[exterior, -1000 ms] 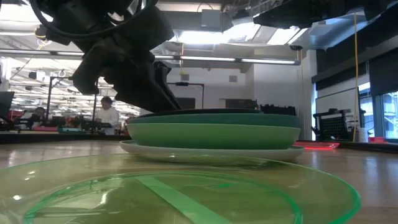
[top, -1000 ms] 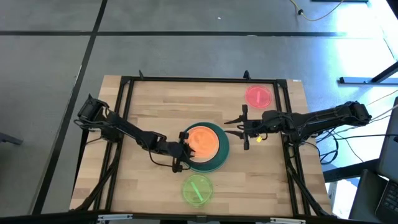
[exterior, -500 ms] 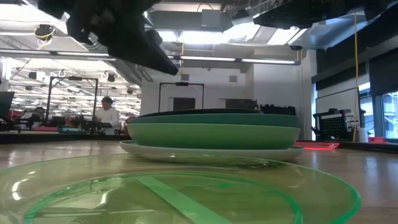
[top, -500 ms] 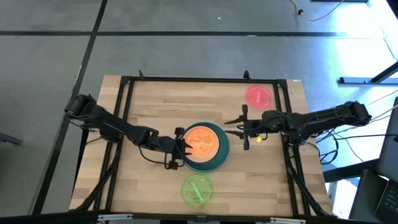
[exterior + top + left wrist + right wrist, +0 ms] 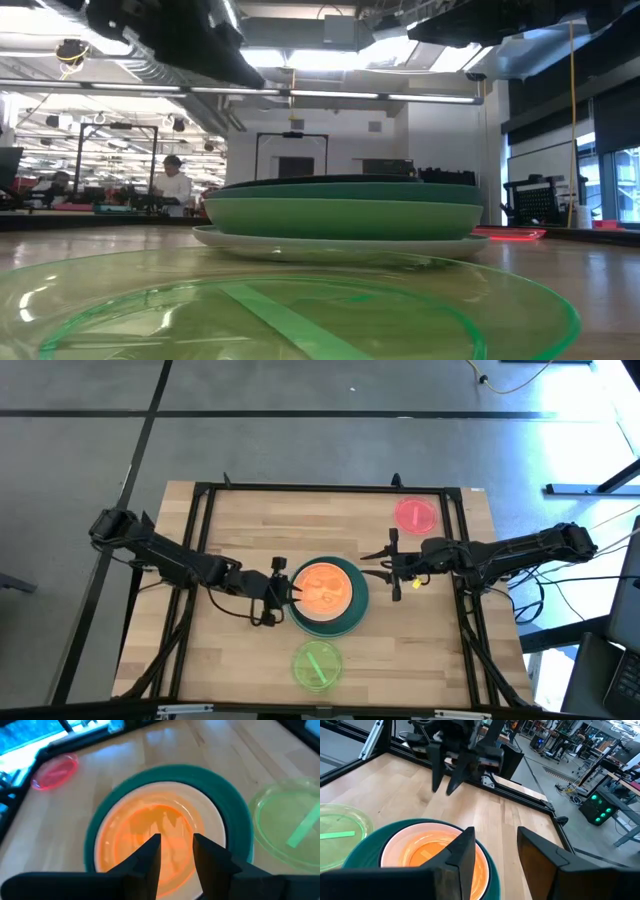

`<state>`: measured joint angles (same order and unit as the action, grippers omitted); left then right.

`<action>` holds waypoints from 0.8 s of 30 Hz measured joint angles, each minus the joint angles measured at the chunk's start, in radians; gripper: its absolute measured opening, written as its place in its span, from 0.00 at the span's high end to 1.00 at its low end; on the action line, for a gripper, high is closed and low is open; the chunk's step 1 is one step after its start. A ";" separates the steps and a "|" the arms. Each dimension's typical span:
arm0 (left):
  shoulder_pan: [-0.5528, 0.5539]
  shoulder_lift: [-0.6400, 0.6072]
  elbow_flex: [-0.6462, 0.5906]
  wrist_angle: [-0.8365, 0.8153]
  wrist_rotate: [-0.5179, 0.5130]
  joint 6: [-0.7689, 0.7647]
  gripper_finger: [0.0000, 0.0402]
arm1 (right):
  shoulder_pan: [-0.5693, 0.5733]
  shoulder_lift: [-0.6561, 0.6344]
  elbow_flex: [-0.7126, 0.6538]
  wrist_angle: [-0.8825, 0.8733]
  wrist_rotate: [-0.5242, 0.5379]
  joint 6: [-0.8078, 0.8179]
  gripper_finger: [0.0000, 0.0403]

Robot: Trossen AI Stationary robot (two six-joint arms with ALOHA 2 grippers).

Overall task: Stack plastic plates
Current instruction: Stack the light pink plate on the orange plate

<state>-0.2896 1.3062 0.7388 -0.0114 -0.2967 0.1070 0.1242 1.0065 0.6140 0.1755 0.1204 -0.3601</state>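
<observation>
Glossy translucent plastic plates (image 5: 322, 590) on matt, pale wood-grain table (image 5: 240, 520).

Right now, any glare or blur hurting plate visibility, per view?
Low view: lime plate fills the foreground, soft, with bright ceiling-light reflections. Left wrist view: overall soft; orange plate shows glare patches. High view: evenly lit, pink-red plate clear. Right wrist view: teal plate clear.

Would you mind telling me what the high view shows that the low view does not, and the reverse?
Only the high view shows the orange plate topping the stack and the pink-red plate. Only the low view shows the stack's pale bottom plate and people in the room behind. Both show the teal plate and lime plate.
</observation>
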 joint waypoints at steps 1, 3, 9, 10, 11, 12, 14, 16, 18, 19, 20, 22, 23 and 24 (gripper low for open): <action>0.005 -0.020 -0.010 0.006 0.000 -0.001 0.73 | 0.000 0.000 0.000 0.000 0.000 0.001 0.66; 0.016 -0.065 -0.042 0.030 -0.001 -0.012 0.73 | 0.000 0.000 0.000 0.000 0.001 0.001 0.66; 0.027 -0.130 -0.169 0.244 0.001 -0.027 0.73 | 0.000 0.000 0.000 0.001 0.002 0.001 0.66; 0.027 -0.130 -0.190 0.287 0.002 -0.027 0.73 | 0.000 0.000 0.000 0.000 0.006 0.003 0.66; 0.027 -0.130 -0.212 0.326 0.002 -0.027 0.73 | 0.000 0.000 0.000 0.000 0.019 0.014 0.66; 0.027 -0.130 -0.233 0.361 0.002 -0.027 0.73 | 0.000 0.000 0.000 -0.002 0.041 0.019 0.66; 0.027 -0.130 -0.268 0.430 0.001 -0.026 0.73 | 0.000 0.000 0.000 -0.022 0.121 0.028 0.66; 0.028 -0.130 -0.304 0.493 -0.006 -0.020 0.73 | 0.000 0.000 0.000 -0.043 0.223 0.043 0.66; 0.028 -0.130 -0.341 0.552 -0.008 -0.002 0.73 | 0.000 0.000 0.000 -0.073 0.323 0.064 0.66; 0.028 -0.130 -0.360 0.590 -0.008 0.004 0.73 | 0.000 0.000 0.001 -0.098 0.363 0.082 0.66; 0.028 -0.130 -0.379 0.634 -0.008 0.008 0.73 | 0.000 0.000 0.001 -0.125 0.393 0.101 0.66; 0.028 -0.126 -0.424 0.727 -0.008 0.005 0.73 | 0.000 0.000 0.001 -0.186 0.441 0.139 0.66; 0.029 -0.119 -0.443 0.765 -0.008 -0.007 0.73 | 0.000 0.000 0.001 -0.218 0.464 0.152 0.66; 0.027 -0.115 -0.459 0.786 -0.008 -0.026 0.73 | 0.000 0.000 0.001 -0.252 0.484 0.168 0.66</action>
<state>-0.2627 1.1908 0.2795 0.7743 -0.3046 0.0807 0.1238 1.0069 0.6147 -0.0763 0.6041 -0.1924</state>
